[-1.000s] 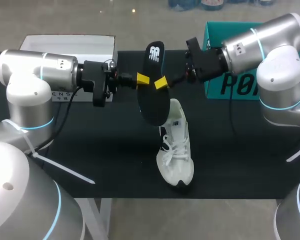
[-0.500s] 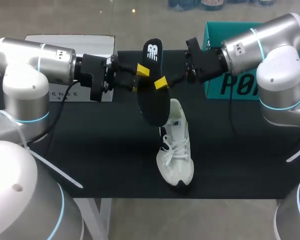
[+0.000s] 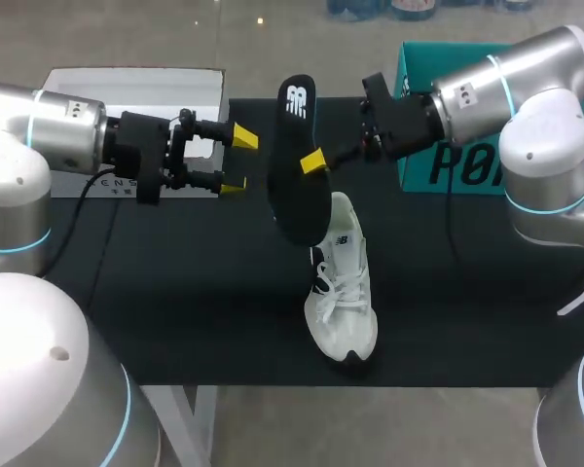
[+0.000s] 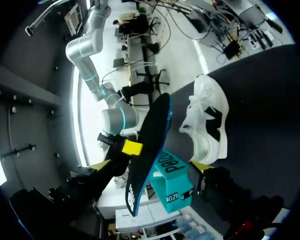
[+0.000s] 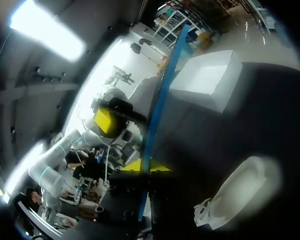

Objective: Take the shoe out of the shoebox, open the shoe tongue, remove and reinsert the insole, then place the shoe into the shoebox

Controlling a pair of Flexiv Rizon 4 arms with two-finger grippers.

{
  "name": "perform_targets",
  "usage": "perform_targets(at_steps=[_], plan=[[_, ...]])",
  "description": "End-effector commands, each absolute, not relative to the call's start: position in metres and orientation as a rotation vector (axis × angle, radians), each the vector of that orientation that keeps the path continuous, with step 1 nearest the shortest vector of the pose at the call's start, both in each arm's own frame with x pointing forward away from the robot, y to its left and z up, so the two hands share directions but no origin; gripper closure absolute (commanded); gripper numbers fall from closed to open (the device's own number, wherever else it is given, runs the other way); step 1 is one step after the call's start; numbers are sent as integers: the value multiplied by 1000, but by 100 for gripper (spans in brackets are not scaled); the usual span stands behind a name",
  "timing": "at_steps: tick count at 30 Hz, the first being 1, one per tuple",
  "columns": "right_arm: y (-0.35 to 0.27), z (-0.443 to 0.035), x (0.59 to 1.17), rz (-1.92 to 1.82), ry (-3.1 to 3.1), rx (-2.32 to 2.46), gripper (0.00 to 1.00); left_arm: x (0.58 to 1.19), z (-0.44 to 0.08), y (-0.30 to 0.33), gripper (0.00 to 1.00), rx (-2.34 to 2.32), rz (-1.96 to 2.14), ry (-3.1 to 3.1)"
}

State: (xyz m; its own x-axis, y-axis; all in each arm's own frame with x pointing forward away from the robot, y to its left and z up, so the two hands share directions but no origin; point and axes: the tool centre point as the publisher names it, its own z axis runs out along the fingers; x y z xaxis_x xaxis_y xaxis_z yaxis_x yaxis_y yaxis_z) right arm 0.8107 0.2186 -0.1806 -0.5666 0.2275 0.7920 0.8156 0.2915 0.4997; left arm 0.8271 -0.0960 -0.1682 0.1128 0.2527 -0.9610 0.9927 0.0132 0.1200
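One gripper rather than two is at the insole (image 3: 297, 185) now. A second ago both yellow-tipped pairs met on it; since then the left gripper (image 3: 238, 161) has let go and drawn back toward its own side, and it hangs over the table (image 3: 175, 292) in front of the white box (image 3: 136, 92), fingers spread wide with nothing between them. The right gripper (image 3: 307, 161) has not moved: it stays clamped on the insole about midway along, one yellow tip on the near face and the other hidden behind. The insole is held closer to level than upright in the air, its lower end just above the heel opening of the white shoe (image 3: 343, 292), which lies on the table, toe toward the near edge, well apart from the teal shoebox (image 3: 462, 167). This looks like a finished handover, so the insole is out and the right arm alone must guide it back in. The free left gripper could steady the shoe or hold the tongue open.
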Motion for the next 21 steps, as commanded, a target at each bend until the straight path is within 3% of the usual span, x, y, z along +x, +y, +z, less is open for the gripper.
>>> perform_targets(at_steps=[1,21], plan=[[220,-181,811,-1270,-1969,-933,100,803,-161,-75,0,1397,-930,1338],[220,-181,811,-1270,-1969,-933,100,798,-160,-51,0,1380,-956,1397]])
